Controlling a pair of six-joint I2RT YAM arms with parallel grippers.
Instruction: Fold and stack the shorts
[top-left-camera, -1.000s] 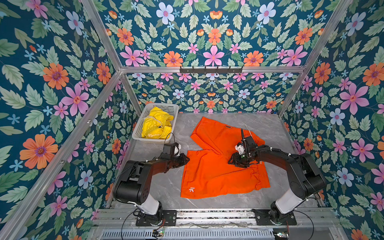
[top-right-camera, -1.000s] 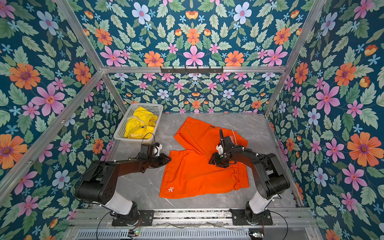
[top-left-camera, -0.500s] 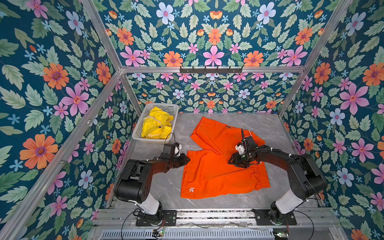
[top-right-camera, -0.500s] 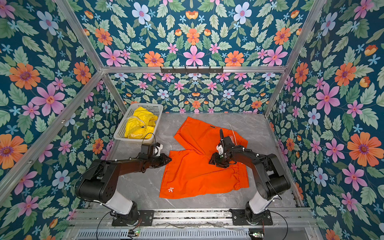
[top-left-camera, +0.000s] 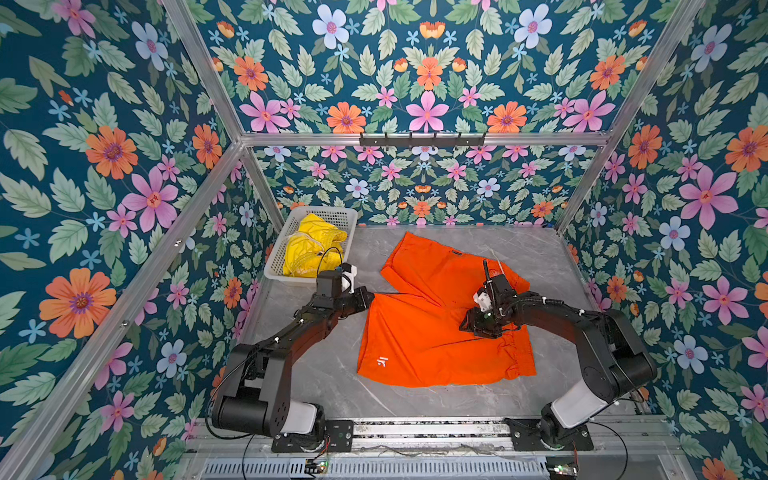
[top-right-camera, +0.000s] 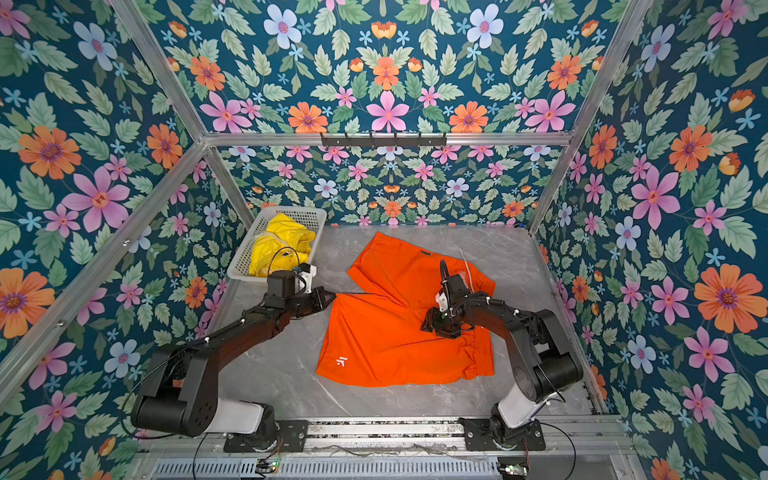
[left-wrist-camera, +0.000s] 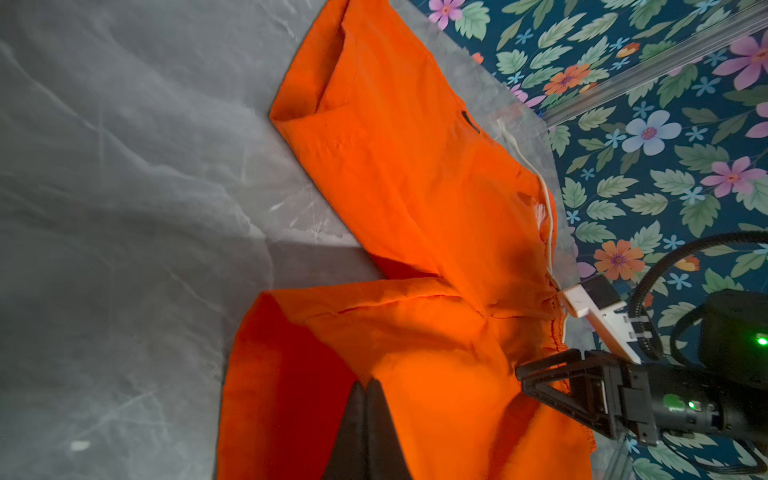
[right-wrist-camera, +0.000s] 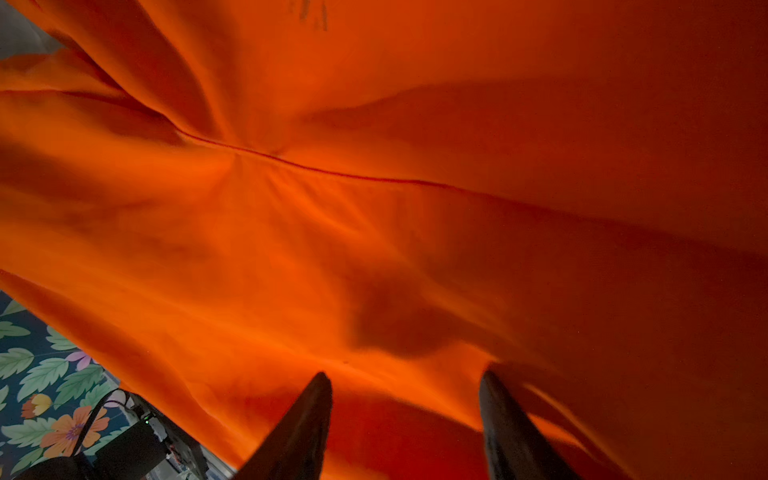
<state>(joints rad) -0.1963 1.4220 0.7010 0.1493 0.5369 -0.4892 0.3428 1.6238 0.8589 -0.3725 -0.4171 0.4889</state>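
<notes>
Left wrist view first: the left gripper (left-wrist-camera: 365, 384) has just drawn its fingers together on a hem corner of the orange shorts (left-wrist-camera: 415, 216). It looks like a pinch on the near leg, where a second ago they stood apart. At the shorts' middle, by the crotch seam, the right gripper (right-wrist-camera: 405, 378) keeps its fingers spread, tips down on the cloth, holding nothing. Beyond the shorts' far-left corner, in both top views, the yellow shorts (top-left-camera: 309, 249) lie bunched in the basket (top-left-camera: 332, 211) — not yet folded. With the hem caught, I judge the first fold can begin.
</notes>
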